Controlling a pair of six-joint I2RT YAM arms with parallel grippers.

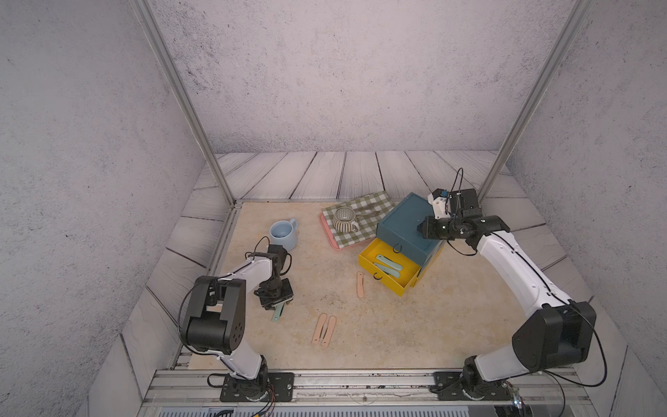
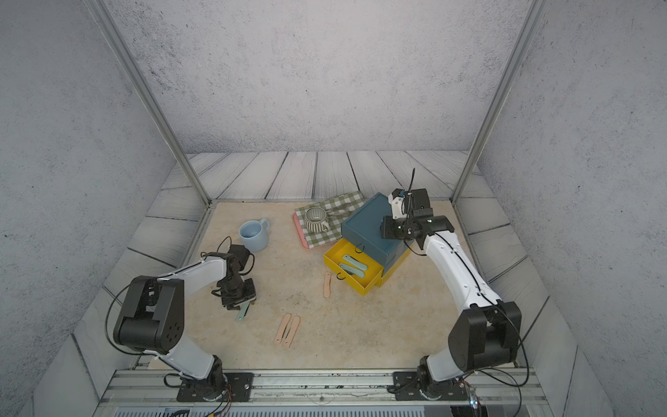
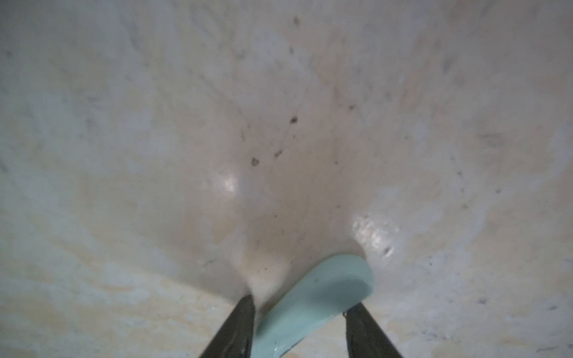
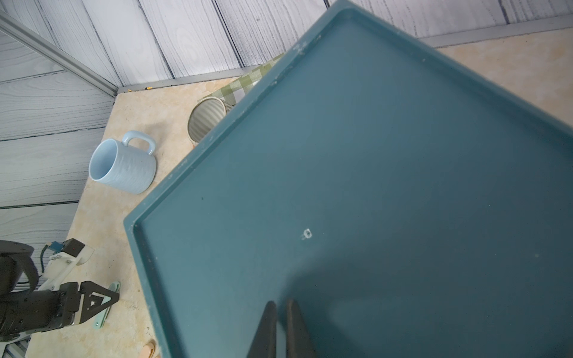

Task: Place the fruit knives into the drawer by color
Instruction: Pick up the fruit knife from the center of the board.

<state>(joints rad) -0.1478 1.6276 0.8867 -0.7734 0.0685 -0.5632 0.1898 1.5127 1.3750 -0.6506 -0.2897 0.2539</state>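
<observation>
The left gripper (image 1: 279, 306) straddles a mint-green knife (image 3: 313, 297) near the table's (image 1: 451, 325) left edge; whether its jaws clamp it cannot be told. The right gripper (image 4: 280, 302), closed and empty, is over the drawer chest (image 1: 404, 220) toward the far right corner. The open yellow drawer (image 1: 368, 252) holds two mint knives (image 1: 389, 263); three pink knives (image 1: 319, 328) lie mid-table

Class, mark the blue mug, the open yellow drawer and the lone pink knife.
blue mug (image 1: 288, 242): a top view, outer wall.
open yellow drawer (image 1: 389, 284): a top view, front wall.
lone pink knife (image 1: 360, 285): a top view, middle.
</observation>
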